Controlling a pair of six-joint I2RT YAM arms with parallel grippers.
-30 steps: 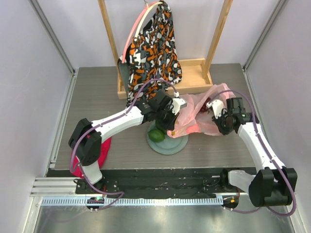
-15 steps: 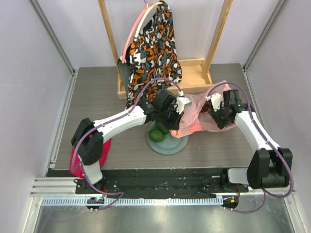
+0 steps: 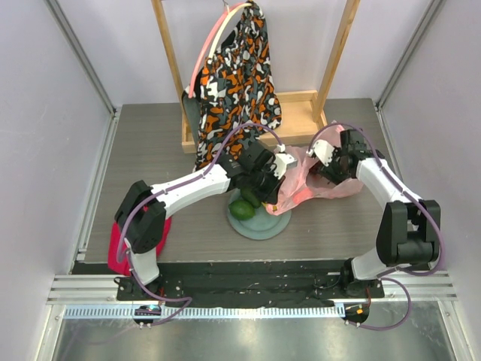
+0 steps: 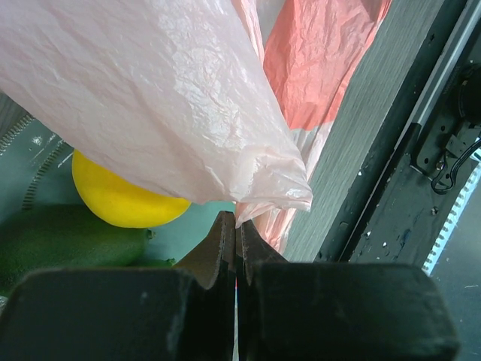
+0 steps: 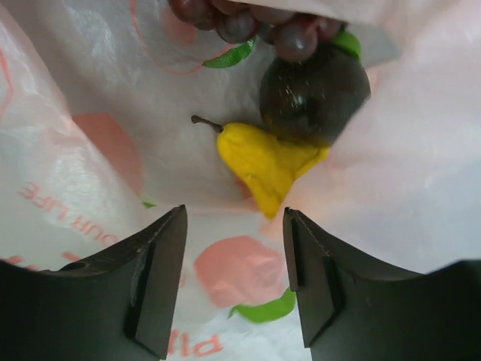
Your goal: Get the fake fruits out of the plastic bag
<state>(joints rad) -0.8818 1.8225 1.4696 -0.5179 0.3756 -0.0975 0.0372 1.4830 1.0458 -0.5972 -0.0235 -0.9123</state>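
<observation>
The pink plastic bag (image 3: 316,184) lies right of the grey-green plate (image 3: 272,222). My left gripper (image 3: 275,179) is shut on a pinch of the bag's edge (image 4: 263,180) and holds it up over the plate. Two green fruits (image 3: 243,207) lie on the plate. The left wrist view shows a yellow fruit (image 4: 120,201) and a green one (image 4: 68,242) there. My right gripper (image 3: 331,162) is open at the bag's mouth, its jaws (image 5: 234,222) inside the bag. Ahead of them lie a yellow fruit (image 5: 263,162), a dark round fruit (image 5: 316,94) and a purple grape bunch (image 5: 248,19).
A wooden rack (image 3: 301,113) stands at the back with an orange-black-white garment (image 3: 237,71) hanging from it. A red cloth (image 3: 119,252) lies by the left arm's base. Grey walls close in the table on both sides.
My right gripper has moved forward to the bag's mouth and into it. My left gripper has shifted slightly right, still holding the bag's edge.
</observation>
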